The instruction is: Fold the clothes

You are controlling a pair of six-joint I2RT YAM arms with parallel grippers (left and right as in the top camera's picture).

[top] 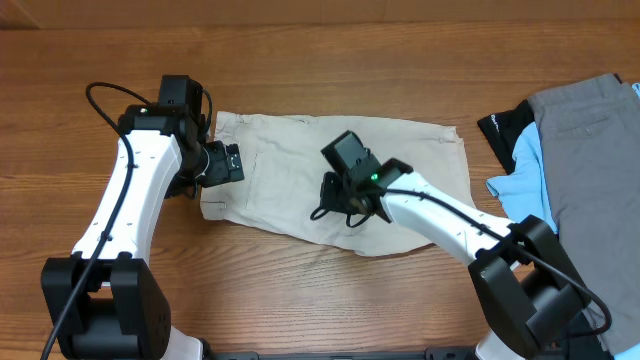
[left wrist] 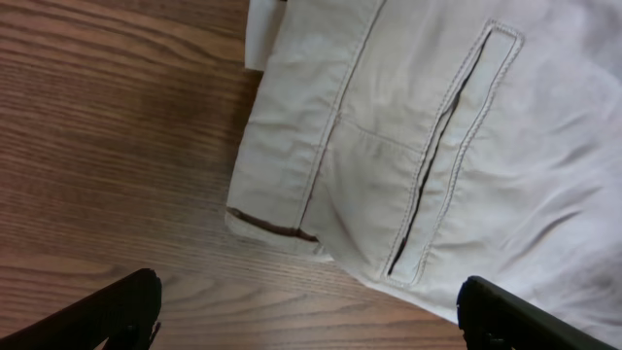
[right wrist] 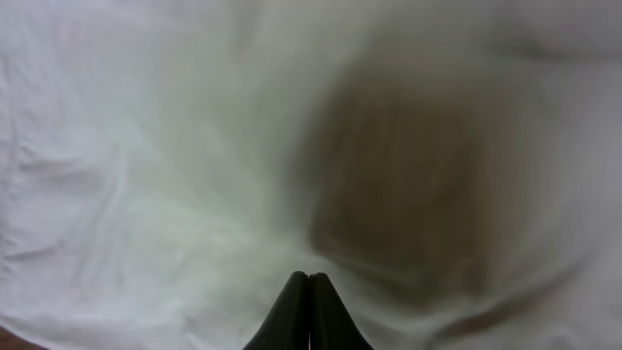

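While the left fingers stand wide apart with nothing between them, hovering over the pocket end of the clothes, the right fingers are pressed together, tips down at the middle of the cloth (whether they have nipped a fold cannot be told). The clothes, one pale beige wrinkled garment, lie spread flat across the middle of the counter, apart from the grey trousers and the light-blue garment at the right edge. The cloth looks light, soft and limp: it would likely sag from any single pinch and slide readily on the smooth wood. Firmer holds would be the stitched edge corner and the seam beside the pocket, both just under the left fingers. Only the left wrist view gives that stitching and the pocket slit; only the overhead gives the whole outline and both arms; the right wrist view gives blurred cloth with a brownish patch, too soft to read
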